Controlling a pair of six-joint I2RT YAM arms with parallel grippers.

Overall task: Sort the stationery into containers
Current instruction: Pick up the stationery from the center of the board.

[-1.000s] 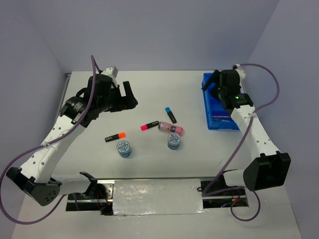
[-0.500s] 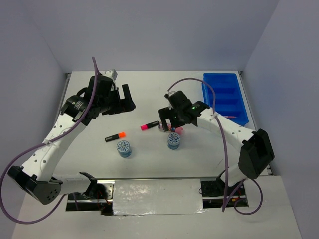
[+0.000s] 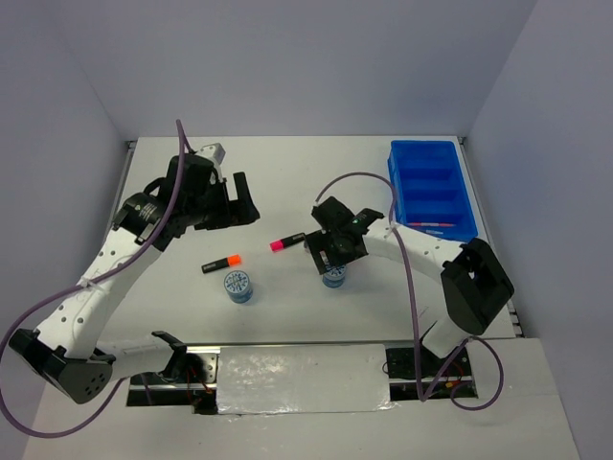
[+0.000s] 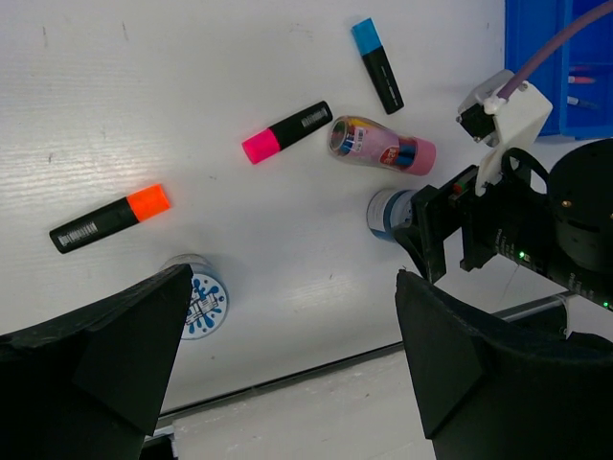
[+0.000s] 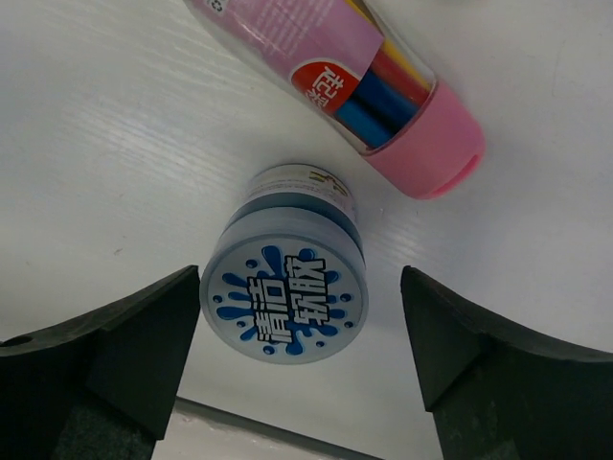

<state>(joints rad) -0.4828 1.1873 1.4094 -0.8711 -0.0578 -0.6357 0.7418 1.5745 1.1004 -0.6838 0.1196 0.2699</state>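
Progress: early, by my judgement; only the thin pens (image 3: 430,224) lie in the blue tray (image 3: 421,153), in its nearest compartment, and the rest of the stationery lies out on the table (image 3: 287,163).
Left to sort: orange-capped highlighter (image 4: 109,218), pink-capped highlighter (image 4: 286,131), blue-capped highlighter (image 4: 377,79), pink tube (image 4: 383,149) and two round jars, all well apart from the tray.
Step in hand: pick-up of the right-hand jar (image 5: 285,287), which stands upright just beside the tube's pink end.
Right gripper (image 3: 332,261): directly over that jar, jaws spread to either side of it with a gap on each side; nothing pinched yet.
Left gripper (image 3: 241,198): hangs above the table on the left side, jaws spread wide, holding nothing.
Other jar (image 4: 199,297): upright near the table's front edge, close to the orange-capped highlighter but not touching it.
Jar lid writing: white Chinese characters with dark outlines inside a blue splash design on white; they look like 清洁软胶, though I am not certain.
Tube label: pink wrap with a round red sticker whose white characters I cannot read; coloured pens show through the clear wall.
Highlighter barrels: small white print, too small to read.
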